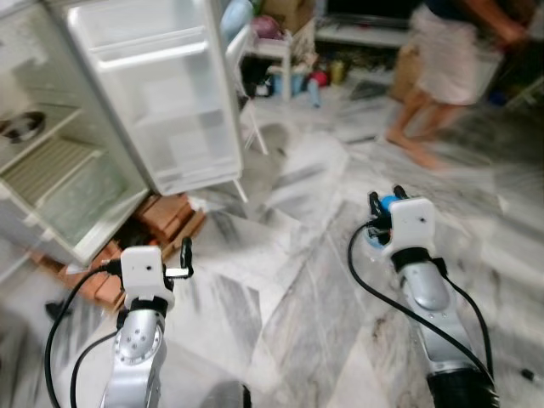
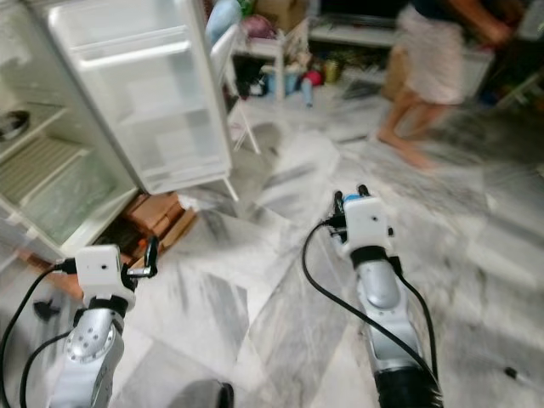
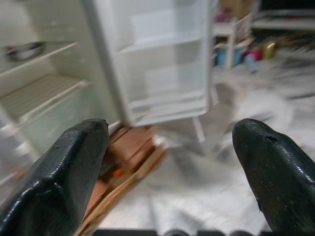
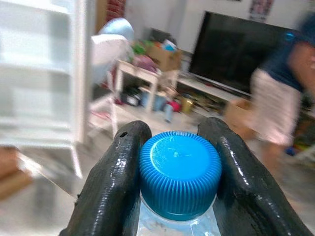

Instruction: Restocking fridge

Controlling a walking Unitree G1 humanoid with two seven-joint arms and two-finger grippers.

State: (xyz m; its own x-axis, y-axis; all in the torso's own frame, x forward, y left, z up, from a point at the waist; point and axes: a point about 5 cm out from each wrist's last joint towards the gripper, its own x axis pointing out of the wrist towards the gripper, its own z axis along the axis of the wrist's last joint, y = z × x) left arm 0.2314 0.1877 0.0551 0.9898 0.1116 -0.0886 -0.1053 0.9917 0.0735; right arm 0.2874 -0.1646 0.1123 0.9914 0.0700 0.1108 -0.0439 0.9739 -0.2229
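Observation:
The white fridge [image 1: 51, 161] stands open at the left, its door [image 1: 166, 93] swung wide with bare door shelves. A metal bowl [image 1: 24, 126] sits on an upper fridge shelf. My right gripper [image 1: 384, 206] is raised over the marble floor, shut on a bottle with a blue cap [image 4: 179, 172]; its fingers [image 4: 115, 182] clamp just below the cap. My left gripper [image 1: 185, 255] is held low, in front of the fridge's bottom, open with nothing between its fingers [image 3: 64, 172].
Bricks and wood [image 1: 166, 219] lie under the fridge door. A person [image 1: 446, 68] walks across the back right. A white chair [image 1: 246, 76], a small table with clutter [image 1: 285, 51] and a TV stand [image 4: 246, 54] line the far side.

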